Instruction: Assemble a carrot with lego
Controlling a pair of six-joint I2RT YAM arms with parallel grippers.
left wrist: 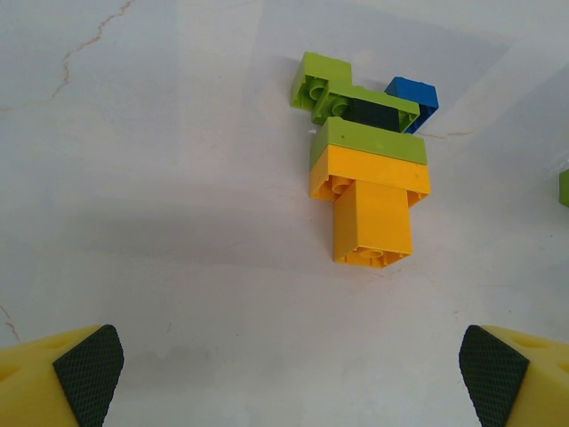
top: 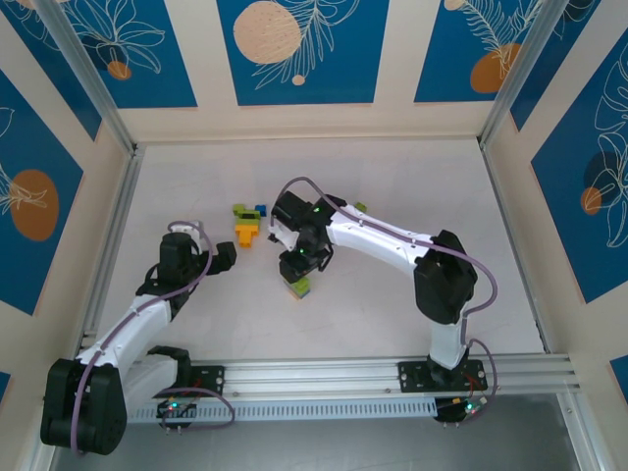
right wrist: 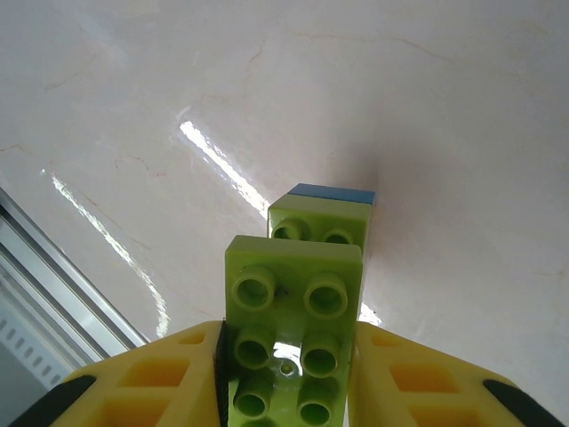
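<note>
The right end effector (right wrist: 289, 384) is clamped on a lime green brick (right wrist: 293, 285), which is pinched by its long sides with the studs turned up toward the wrist camera. That grip leaves the underside free, presumably so the brick can be pressed down onto something. Just past its front edge a lime-and-blue stack (right wrist: 322, 218) is sitting on the counter (right wrist: 444, 107). Whether the held brick is touching it cannot be told. From above, this end effector is seen pointed down, low over that spot, with lime plastic showing at its tip.

Over to the left end effector (left wrist: 289, 382): the jaws are spread wide and nothing is held between the pads (left wrist: 89, 374). It is aimed at the carrot assembly (left wrist: 369, 196), which lies flat on the counter ahead, well apart from the pads. The orange body is laid out as a narrow brick and then a wider one, capped by a lime green layer. A lime brick (left wrist: 320, 80), a black brick (left wrist: 378, 111) and a blue brick (left wrist: 413, 93) are crowded at the leafy end. In the overhead view the assembly lies to the left of the right end effector, near it but apart. On that showing, the held brick is judged not yet joined to the carrot.
</note>
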